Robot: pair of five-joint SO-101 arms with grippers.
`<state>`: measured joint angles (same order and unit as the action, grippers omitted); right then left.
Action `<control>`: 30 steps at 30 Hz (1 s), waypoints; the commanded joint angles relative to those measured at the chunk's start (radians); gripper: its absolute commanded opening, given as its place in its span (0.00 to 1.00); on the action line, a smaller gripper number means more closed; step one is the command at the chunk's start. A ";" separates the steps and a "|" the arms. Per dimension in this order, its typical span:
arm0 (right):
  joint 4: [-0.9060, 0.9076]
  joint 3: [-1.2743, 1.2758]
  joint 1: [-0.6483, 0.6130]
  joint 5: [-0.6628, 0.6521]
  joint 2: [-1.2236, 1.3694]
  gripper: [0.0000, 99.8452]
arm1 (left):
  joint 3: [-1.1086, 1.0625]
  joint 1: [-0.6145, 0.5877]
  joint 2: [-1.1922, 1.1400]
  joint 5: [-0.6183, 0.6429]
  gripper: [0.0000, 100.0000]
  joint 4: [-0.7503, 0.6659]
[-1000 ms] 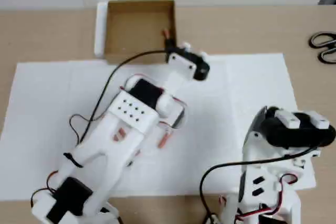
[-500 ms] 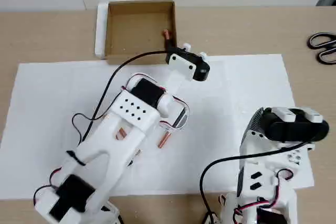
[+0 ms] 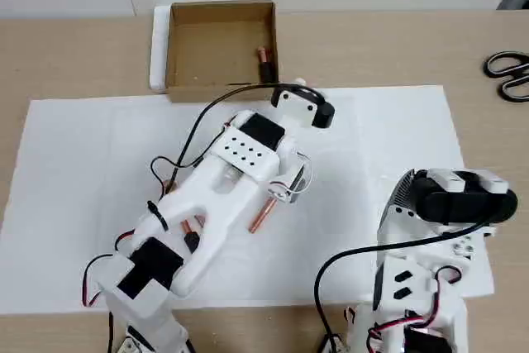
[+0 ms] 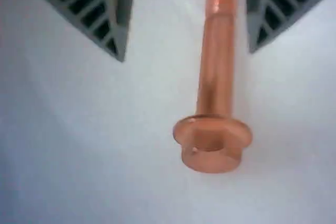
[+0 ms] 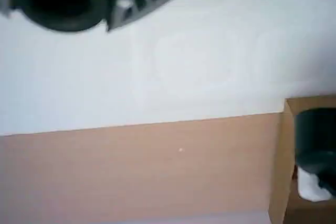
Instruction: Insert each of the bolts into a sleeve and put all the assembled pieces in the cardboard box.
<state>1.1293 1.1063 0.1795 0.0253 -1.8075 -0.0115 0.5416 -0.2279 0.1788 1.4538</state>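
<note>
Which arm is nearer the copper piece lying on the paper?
Left. The left gripper hangs directly over the copper piece, open, a finger on each side of its shaft. The right arm sits folded at the paper's right edge, well away.

Bolt [image 4: 212,93] between spread end effector [image 4: 187,52]

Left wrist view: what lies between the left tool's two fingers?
A copper piece lies there on the white paper. The open left tool straddles it, as the left wrist view shows.

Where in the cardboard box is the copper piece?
High view: the copper piece lies in the cardboard box, against its right wall, toward the near corner.
</note>
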 commanded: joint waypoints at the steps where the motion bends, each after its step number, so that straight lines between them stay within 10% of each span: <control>1: -0.019 -0.002 0.002 0.011 -0.008 0.00 | 0.045 -0.003 0.006 0.002 0.15 0.000; 30: -0.019 -0.002 0.002 0.008 -0.008 0.00 | 0.133 -0.052 -0.209 0.002 0.15 0.020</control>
<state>1.1293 1.1093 0.1795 0.0253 -1.8075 0.0852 0.4864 -0.4411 0.1772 1.4538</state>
